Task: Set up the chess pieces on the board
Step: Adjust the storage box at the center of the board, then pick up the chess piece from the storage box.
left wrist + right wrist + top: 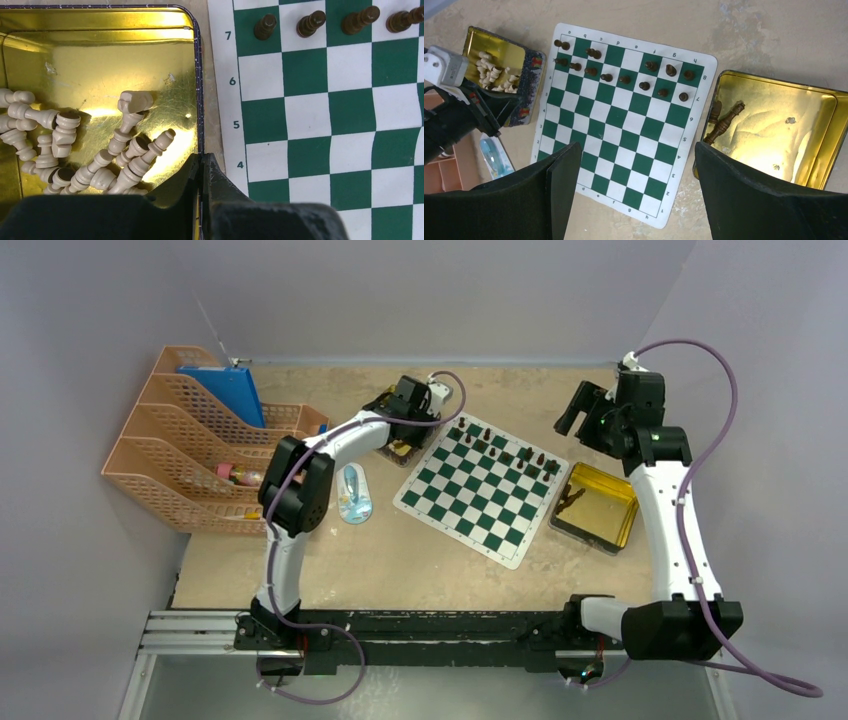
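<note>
left gripper (201, 159): sitting fully closed, fingertips pressing together right at the rim of the left gold tin (197, 75); whether it is pinching that rim i cannot tell.
right gripper (636, 200): hanging wide open above the board, gripping nothing.
pale chess pieces (130, 150): lying heaped in the left gold tin.
dark chess pieces (625, 79): standing on rows 7 and 8.
board (624, 125): lying flat between both tins.
right gold tin (774, 82): holding a few dark spare pieces (721, 122).

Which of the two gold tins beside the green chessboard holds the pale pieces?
The gold tin by the left gripper: a heap of pale beige pieces lies in it. The other gold tin holds only a few dark brown pieces.
</note>
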Available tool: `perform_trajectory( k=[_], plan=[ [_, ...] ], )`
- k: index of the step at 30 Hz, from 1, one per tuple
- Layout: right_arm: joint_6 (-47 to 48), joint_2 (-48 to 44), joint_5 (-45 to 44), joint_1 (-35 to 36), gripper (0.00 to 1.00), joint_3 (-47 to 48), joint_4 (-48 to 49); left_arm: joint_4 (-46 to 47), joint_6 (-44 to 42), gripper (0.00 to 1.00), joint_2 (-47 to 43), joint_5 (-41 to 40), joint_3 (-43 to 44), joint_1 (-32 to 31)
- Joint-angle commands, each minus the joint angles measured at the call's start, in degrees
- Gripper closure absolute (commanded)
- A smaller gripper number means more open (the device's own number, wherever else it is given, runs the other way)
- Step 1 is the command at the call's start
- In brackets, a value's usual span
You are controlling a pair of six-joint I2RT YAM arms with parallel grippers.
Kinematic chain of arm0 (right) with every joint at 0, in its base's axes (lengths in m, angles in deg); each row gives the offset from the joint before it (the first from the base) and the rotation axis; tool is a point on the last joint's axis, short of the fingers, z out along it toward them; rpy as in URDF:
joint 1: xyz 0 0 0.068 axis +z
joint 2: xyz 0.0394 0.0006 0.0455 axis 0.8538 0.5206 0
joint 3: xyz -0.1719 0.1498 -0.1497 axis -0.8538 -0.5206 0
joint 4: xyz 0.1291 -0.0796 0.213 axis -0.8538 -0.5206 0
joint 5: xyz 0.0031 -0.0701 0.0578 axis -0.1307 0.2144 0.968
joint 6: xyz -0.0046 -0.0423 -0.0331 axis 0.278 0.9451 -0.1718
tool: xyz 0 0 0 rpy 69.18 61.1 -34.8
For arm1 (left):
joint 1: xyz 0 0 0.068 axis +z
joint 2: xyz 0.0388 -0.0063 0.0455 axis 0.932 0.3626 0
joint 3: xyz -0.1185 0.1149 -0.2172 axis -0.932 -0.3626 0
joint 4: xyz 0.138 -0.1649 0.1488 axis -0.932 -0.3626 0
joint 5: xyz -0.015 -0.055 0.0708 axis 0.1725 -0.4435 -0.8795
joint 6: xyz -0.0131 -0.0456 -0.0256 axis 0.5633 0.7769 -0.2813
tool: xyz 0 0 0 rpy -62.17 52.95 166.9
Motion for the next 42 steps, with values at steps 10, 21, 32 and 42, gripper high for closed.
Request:
perform_trajectory(
  k=[10, 21, 32, 42],
  plan=[
    [0.2, -2.2, -0.3, -0.2, 0.15, -1.2, 0.7, -1.8, 6.1, 0.99, 2.6, -4.0, 7.5, 0.3],
    [-2.9, -4.3, 0.0, -0.2, 0.17, -5.0, -2.7, -3.8, 5.6, 0.83, 0.3, -2.9, 8.7, 0.2],
    [-12.7, -6.0, -9.6, -0.3, 0.46, -8.8, -3.1, -11.4, 12.2, 0.47, -9.7, 0.8, 10.1, 0.2],
    [-12.2, -2.2, -12.9, -9.1, 0.67, -16.9, 3.7, -17.7, 18.8, 0.42, -26.4, 9.2, -5.8, 0.1]
  ],
)
